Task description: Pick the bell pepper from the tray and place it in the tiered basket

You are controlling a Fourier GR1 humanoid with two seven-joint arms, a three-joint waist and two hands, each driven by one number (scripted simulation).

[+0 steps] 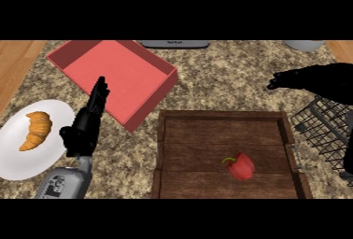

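A red bell pepper [241, 166] with a green stem lies on the floor of the dark wooden tray [207, 115], right of its middle. The black wire tiered basket [324, 126] stands at the right edge, beside the tray. My right hand [310, 79] hovers at the upper right, above the basket's far end and well beyond the pepper, fingers relaxed and holding nothing. My left hand [89, 119] rests at the left with fingers straight, pointing up, between the white plate and the red box.
A red open box [121, 77] lies at the upper left, its corner near the tray. A white plate [14, 154] holding a croissant [36, 130] sits at the far left. A grey object [174, 44] and a grey bowl rim [303, 45] line the far edge.
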